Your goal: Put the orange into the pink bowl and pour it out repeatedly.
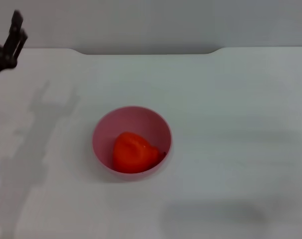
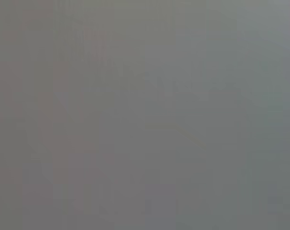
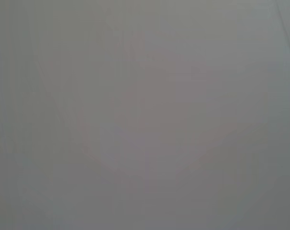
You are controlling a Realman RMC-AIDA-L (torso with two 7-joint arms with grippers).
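The orange [image 1: 134, 152] lies in the bowl [image 1: 131, 115], which stands upright mid-worktop [image 1: 230, 99], a little toward the near edge. So the step in hand looks like the pour. The left gripper [image 1: 14, 35] hangs raised at the far left corner, well apart from the bowl; its fingers are parted. The right gripper is not in view. To pour well, grip the rim on the side away from the fruit, lift little, and tip slowly toward bare worktop so the orange rolls out and stays within reach.

No readable text anywhere (bowl included).
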